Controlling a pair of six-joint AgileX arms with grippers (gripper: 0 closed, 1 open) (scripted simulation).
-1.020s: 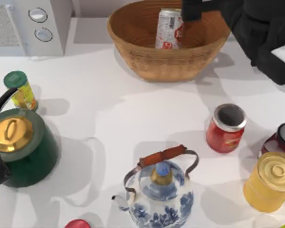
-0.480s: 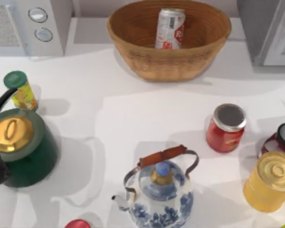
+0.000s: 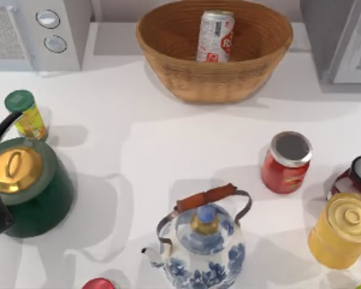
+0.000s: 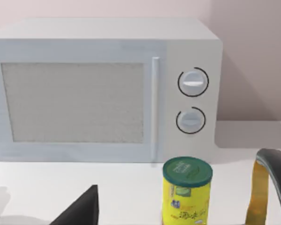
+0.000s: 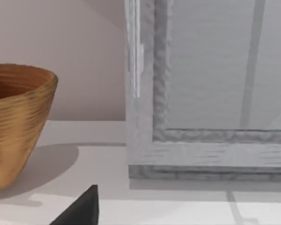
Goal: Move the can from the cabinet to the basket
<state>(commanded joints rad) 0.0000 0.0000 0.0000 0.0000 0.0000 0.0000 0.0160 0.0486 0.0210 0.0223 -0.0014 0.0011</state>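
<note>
Can [image 3: 215, 36] stands upright inside basket [image 3: 168, 45], toward its back, at the far-middle of the desk [image 3: 150, 144]. Cabinet [image 3: 343, 39] sits at far right, just beside basket w/ a gap between; right wrist view shows its framed door panel closed and basket's rim close by. Left gripper [image 4: 79, 213] & right gripper [image 5: 79, 211]: a dark finger tip shows in each wrist view, can't tell jaws' state. White microwave [image 3: 39, 33] far left, w/ yellow canister [image 3: 25, 114] in front of it. Nearer: green kettle [image 3: 27, 186], blue-white teapot [image 3: 201, 241], red jar [image 3: 286, 162], yellow tin [image 3: 343, 229].
</note>
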